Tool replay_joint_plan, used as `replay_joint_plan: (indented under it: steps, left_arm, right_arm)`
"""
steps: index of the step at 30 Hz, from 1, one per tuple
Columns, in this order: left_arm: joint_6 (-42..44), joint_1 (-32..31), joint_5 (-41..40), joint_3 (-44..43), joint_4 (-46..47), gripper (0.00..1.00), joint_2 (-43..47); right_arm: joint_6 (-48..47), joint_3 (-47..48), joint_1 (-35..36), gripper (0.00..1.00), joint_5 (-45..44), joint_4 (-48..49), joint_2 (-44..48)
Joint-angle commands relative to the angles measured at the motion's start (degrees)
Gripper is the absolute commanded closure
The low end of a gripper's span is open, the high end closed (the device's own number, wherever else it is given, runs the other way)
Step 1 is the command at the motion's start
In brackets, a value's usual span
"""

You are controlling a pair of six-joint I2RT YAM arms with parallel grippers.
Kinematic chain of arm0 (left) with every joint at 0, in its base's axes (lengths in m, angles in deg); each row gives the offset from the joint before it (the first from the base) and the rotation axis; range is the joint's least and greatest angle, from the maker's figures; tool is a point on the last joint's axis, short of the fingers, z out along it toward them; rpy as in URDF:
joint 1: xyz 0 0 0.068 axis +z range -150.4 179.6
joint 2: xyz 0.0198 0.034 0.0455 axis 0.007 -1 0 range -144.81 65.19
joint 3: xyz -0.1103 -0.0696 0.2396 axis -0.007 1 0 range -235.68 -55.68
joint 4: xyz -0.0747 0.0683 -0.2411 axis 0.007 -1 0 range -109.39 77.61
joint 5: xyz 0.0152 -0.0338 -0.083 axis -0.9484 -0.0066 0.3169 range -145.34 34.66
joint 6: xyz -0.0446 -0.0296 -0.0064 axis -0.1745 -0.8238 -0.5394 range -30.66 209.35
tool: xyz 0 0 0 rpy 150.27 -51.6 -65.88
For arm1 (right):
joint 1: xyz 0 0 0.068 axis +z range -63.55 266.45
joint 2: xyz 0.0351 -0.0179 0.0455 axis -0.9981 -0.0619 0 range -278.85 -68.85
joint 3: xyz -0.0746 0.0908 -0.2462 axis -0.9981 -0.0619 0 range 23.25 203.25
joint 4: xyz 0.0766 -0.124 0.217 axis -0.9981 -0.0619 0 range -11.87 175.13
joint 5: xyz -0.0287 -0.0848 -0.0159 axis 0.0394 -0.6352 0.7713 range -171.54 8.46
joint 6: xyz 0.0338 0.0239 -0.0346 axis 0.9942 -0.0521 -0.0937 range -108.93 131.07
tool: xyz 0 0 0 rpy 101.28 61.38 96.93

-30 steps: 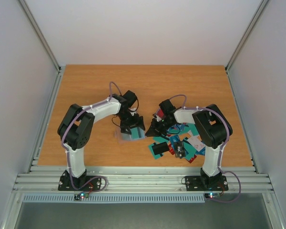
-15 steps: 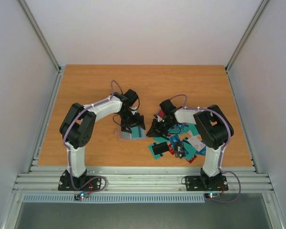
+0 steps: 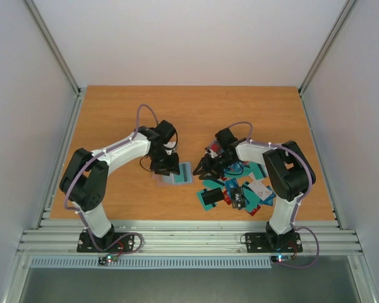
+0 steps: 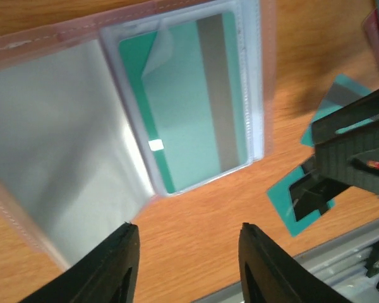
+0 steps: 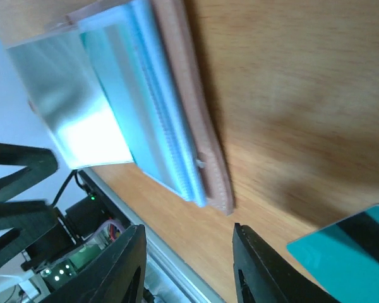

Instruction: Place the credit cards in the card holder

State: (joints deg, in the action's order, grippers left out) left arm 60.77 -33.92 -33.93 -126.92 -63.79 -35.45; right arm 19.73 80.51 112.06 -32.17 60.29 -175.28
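Note:
The card holder lies open on the table, its clear sleeves up and its tan cover underneath. A teal credit card with a grey stripe sits inside the top sleeve. My left gripper hovers at the holder's left side, open, with only bare wood between its fingers. My right gripper is just right of the holder, open and holding nothing. The loose credit cards, mostly teal with some red, blue and white, lie heaped under the right arm.
A stray teal card lies on the wood between the holder and the pile. The metal rail runs along the table's near edge. Bare wood stretches behind both grippers.
The right gripper has opened, and the teal card still sits in the holder's sleeve. The left gripper shifted left off the holder and its jaws narrowed.

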Motion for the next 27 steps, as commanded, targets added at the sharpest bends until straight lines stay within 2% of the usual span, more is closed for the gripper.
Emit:
replay_joint_plan:
  steps: [1,5,12,27]
  left_arm:
    - [2.2,0.3,-3.4,3.3,1.8,0.61,0.9]
    - [3.2,0.5,-4.3,4.7,3.9,0.78,-0.8]
    - [3.3,0.6,-4.4,6.2,7.8,0.88,-2.3]
    - [6.6,0.6,-3.3,3.3,7.6,0.97,-7.8]
  right_arm:
    - [-0.8,2.1,0.0,0.60,3.8,1.5,1.6]
    - [0.0,2.9,0.0,0.60,6.0,3.1,0.7]
    - [0.7,4.7,0.7,0.64,7.0,4.2,-2.4]
    - [0.0,9.0,2.0,0.68,6.7,3.8,-8.6]
